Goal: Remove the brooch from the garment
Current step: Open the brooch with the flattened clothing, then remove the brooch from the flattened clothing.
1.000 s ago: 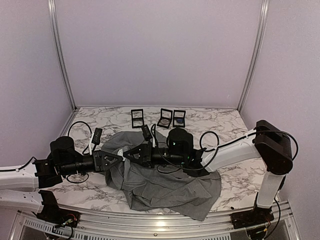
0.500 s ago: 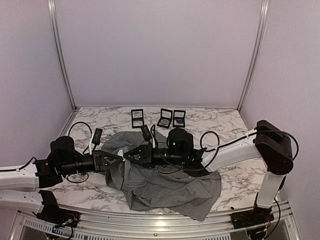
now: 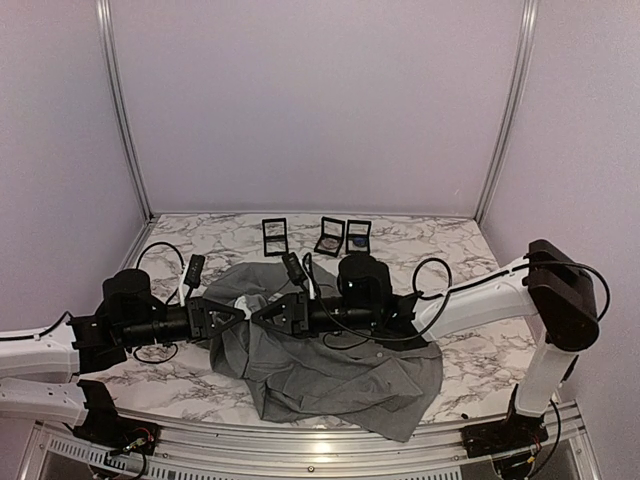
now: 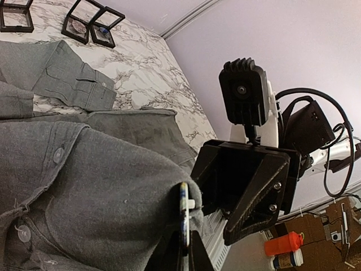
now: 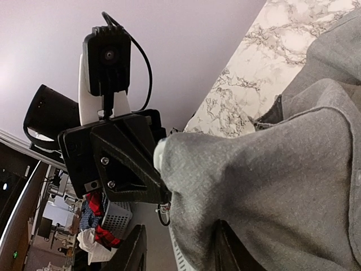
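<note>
Left wrist, L gripper pinching brooch, R gripper jaws apart

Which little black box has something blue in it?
The right-hand box of the three; the middle box holds something silvery, the left box looks empty.

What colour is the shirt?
The shirt is grey, clearest in the left wrist view.

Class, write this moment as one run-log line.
left gripper: shut, pinching brooch | right gripper: open around garment fold | brooch: edge-on at left gripper
</note>
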Motion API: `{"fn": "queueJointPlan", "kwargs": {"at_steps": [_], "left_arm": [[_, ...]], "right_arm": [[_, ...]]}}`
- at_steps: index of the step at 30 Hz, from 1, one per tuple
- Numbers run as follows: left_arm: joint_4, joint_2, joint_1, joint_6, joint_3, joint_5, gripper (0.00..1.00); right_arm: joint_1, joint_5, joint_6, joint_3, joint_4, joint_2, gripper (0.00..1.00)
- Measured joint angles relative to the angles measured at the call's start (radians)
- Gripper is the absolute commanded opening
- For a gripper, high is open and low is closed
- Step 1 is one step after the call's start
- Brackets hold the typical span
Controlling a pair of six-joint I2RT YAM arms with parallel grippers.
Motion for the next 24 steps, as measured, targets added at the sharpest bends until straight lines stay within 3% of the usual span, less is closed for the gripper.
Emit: {"fn": "queueJointPlan", "kwargs": {"at_steps": [13, 24], "left_arm": [[-0.137, 0.085, 0.012, 0.054, 0.142, 0.019, 0.0], [-0.287, 0.228, 0.012, 0.122, 0.307, 0.053, 0.0]], "right_arm": [[-0.008, 0.129, -0.28, 0.001, -0.273, -0.148, 0.42], [0.011, 0.249, -0.486, 0.002, -0.351, -0.175, 0.41]]}}
